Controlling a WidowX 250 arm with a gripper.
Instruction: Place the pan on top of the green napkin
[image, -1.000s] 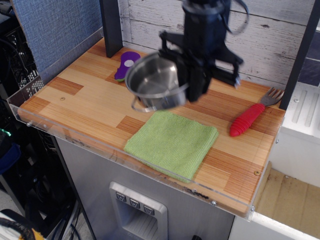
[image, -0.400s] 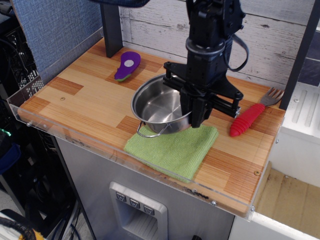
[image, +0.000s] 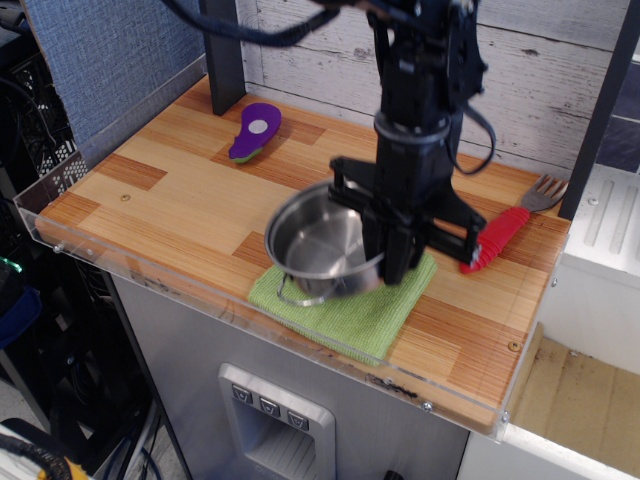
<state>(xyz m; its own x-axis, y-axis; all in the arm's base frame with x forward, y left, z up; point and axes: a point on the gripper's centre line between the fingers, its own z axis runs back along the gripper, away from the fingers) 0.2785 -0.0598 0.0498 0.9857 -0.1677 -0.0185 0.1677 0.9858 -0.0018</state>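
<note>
1. Over the front middle of the wooden tabletop (image: 170, 200), the black gripper (image: 392, 262) hangs down from the arm and clamps the right rim of the pan (image: 318, 245).
2. That pan is shiny steel, round and shallow, and it sits over the left and middle of the green napkin (image: 385, 305).
3. Its near wire handle (image: 297, 297) loops down in front over the cloth.
4. Whether the pan's base touches the napkin or hangs just above it cannot be told; the pan looks slightly blurred.
5. At the back left lies a purple eggplant-shaped toy (image: 254, 130), well apart from the pan.
6. To the right lies a fork with a red handle (image: 500, 235), its tines pointing toward the back wall, just beside the gripper.
</note>
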